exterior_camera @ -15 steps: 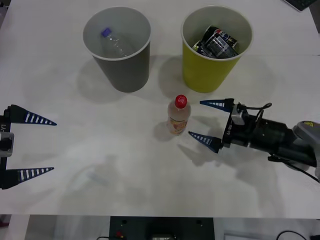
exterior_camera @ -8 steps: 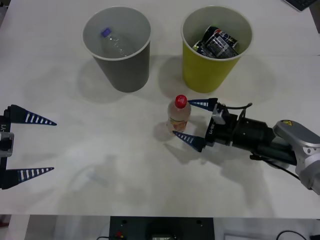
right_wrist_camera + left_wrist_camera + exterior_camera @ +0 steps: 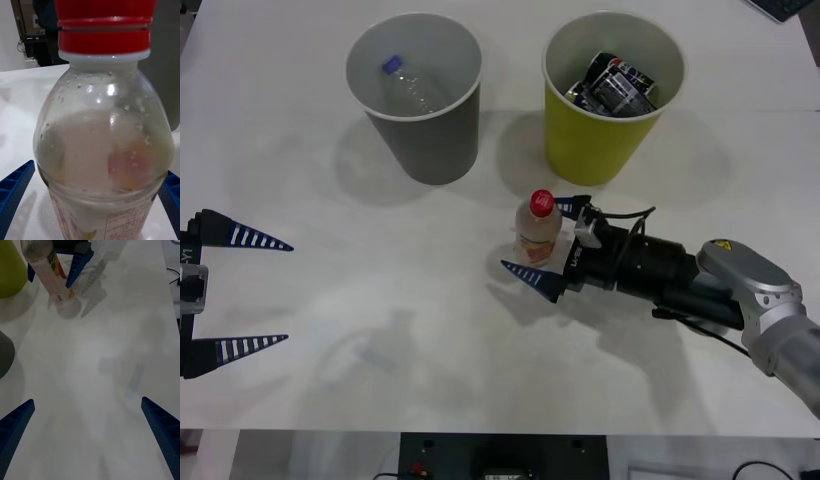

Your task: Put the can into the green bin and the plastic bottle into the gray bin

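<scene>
Plastic bottle [image 3: 536, 232] stands upright on the white table [image 3: 380, 300] in the front view, its long axis vertical, directly between the spread fingers of the right gripper [image 3: 545, 240], which reaches in level from its right side; one blue finger lies on the far side of the bottle, the other on the near side, and contact cannot be told. The gray bin [image 3: 416, 95] lies beyond and to the left of that hand, the green bin [image 3: 610, 95], with cans inside, just beyond it. The left gripper [image 3: 240, 292] hangs spread, well apart to the left.

From the right wrist, the bottle [image 3: 101, 150] sits centred, a finger at each side, jaws not yet closed.

From the left wrist, the bottle [image 3: 48, 272] stands far ahead, flanked by the other arm's fingers; its own fingers [image 3: 15, 427] are wide apart.
</scene>
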You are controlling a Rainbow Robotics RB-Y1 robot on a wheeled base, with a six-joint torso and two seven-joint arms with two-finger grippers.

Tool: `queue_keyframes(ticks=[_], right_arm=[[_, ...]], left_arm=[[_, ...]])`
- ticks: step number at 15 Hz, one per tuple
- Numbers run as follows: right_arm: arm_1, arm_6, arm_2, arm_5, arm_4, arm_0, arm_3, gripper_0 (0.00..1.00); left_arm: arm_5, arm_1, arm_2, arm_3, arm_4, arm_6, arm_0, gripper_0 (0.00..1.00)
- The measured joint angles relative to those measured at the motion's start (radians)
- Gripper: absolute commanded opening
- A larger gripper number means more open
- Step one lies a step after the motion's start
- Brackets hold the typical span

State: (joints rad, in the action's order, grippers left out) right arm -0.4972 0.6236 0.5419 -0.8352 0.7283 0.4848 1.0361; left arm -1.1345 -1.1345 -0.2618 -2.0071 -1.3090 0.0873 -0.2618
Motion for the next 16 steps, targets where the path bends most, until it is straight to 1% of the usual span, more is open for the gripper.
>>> queue_keyframes(ticks=[1,2,3,11,14,16], right_arm=[[0.000,0.004,0.001,0.001,0.000,0.000,0.000,0.62],[0.001,0.008,0.001,0.000,0.001,0.000,0.000,0.21],[0.001,0.011,0.001,0.000,0.003,0.000,0.000,0.00],[-0.004,0.005,0.001,-0.004,0.003,-0.001,0.001,0.00],[-0.023,-0.006,0.001,-0.016,0.003,-0.001,0.005,0.00],[-0.050,-0.029,0.001,-0.023,0.015,-0.001,0.030,0.00]], left_arm=[[0.000,0.000,0.000,0.000,0.000,0.000,0.000,0.98],[0.000,0.000,0.000,0.000,0.000,0.000,0.000,0.98],[0.000,0.000,0.000,0.000,0.000,0.000,0.000,0.98],[0.000,0.000,0.000,0.000,0.000,0.000,0.000,0.98],[0.000,0.000,0.000,0.000,0.000,0.000,0.000,0.98],[0.000,0.000,0.000,0.000,0.000,0.000,0.000,0.98]])
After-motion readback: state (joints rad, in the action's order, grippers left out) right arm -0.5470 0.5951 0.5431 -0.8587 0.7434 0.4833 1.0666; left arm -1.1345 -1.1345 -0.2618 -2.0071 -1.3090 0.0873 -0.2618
